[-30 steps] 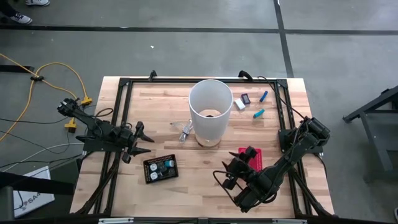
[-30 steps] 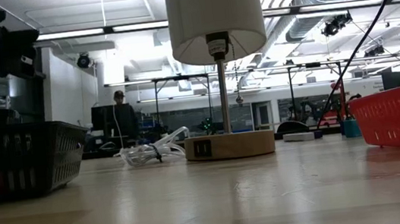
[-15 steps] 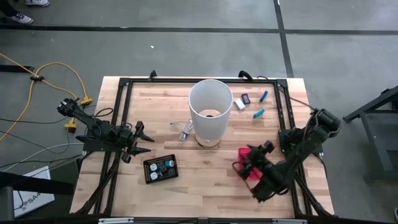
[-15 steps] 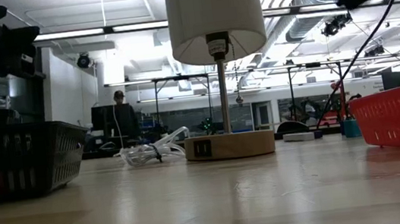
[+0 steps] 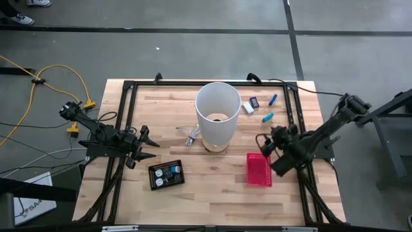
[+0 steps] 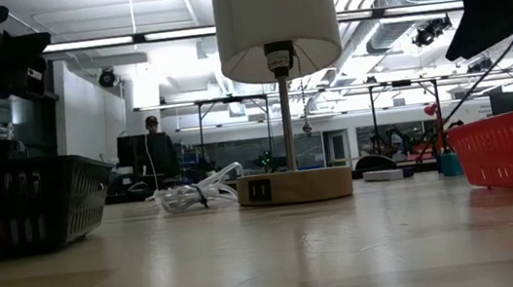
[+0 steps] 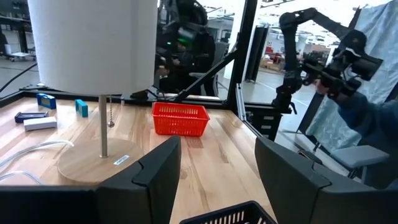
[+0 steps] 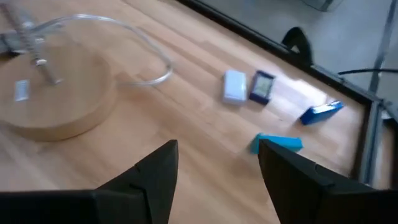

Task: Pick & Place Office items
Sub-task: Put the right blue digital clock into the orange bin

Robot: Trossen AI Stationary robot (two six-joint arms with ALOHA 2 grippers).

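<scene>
The office items lie near the table's far right corner: a white block, a dark piece, a blue stick and a teal piece. In the right wrist view they show as white block, dark piece, blue stick and teal piece. My right gripper is open and hovers above the table between the red basket and these items. My left gripper is open and waits at the table's left side.
A lamp with a tall white shade stands mid-table on a round wooden base, with a clear cord beside it. A red mesh basket sits near the right. A black tray lies near the left gripper. A dark frame borders the table.
My right arm has swung from the table's near edge, across the red basket, toward the far right, and now hovers past the basket's far end, closer to the office items. The basket, hidden under the arm before, is now uncovered.
</scene>
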